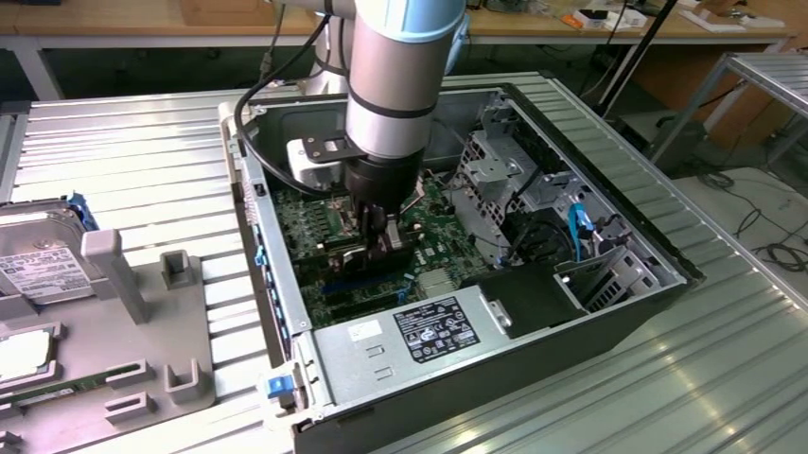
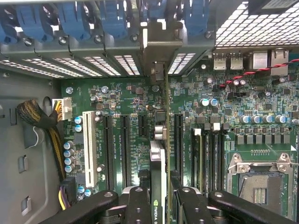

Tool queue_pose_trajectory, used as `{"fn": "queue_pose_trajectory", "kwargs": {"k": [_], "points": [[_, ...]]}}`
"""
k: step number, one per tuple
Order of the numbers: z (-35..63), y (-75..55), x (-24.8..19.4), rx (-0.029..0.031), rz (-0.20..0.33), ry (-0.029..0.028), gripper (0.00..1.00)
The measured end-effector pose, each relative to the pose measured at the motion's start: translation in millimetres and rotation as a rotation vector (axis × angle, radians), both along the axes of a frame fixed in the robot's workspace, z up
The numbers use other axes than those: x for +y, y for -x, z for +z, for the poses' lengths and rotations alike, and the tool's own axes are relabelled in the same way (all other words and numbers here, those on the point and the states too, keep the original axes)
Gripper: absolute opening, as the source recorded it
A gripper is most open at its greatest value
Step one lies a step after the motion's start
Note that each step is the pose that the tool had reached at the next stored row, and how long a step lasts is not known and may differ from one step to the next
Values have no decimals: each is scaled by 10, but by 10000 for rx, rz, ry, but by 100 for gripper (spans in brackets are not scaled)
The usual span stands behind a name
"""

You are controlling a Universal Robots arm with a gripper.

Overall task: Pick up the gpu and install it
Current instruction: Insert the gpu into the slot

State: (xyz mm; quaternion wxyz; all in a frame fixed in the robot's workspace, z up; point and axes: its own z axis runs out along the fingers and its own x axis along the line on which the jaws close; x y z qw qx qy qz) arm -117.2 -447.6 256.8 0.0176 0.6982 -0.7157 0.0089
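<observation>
The gpu [image 2: 158,158] shows edge-on in the wrist view, a thin black and green card with its silver bracket [image 2: 156,60] against the case's rear slot openings. It stands upright over the green motherboard [image 2: 126,98], between two black expansion slots [image 2: 178,140]. I cannot tell whether its edge is in a slot. My gripper [image 2: 159,200] is shut on the card's top edge, one black finger [image 2: 138,203] on each side. In the exterior view the gripper [image 1: 378,244] reaches down into the open computer case [image 1: 631,236], with the gpu [image 1: 363,259] under it.
A white slot [image 2: 87,149], the CPU socket [image 2: 259,179] and blue latches [image 2: 112,18] surround the card. The power supply [image 1: 417,331] and drive cages [image 1: 505,170] crowd the case. Outside it, at the exterior view's left, stands a grey fixture [image 1: 139,312] with a hard drive [image 1: 38,260] and RAM stick [image 1: 63,388].
</observation>
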Motion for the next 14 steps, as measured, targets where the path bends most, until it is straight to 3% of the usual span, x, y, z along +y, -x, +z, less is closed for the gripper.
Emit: {"fn": "queue_pose_trajectory", "kwargs": {"k": [6, 14], "points": [[1, 0, -33, 1, 0, 3, 27], [-18, 0, -35, 2, 1, 6, 27]]}}
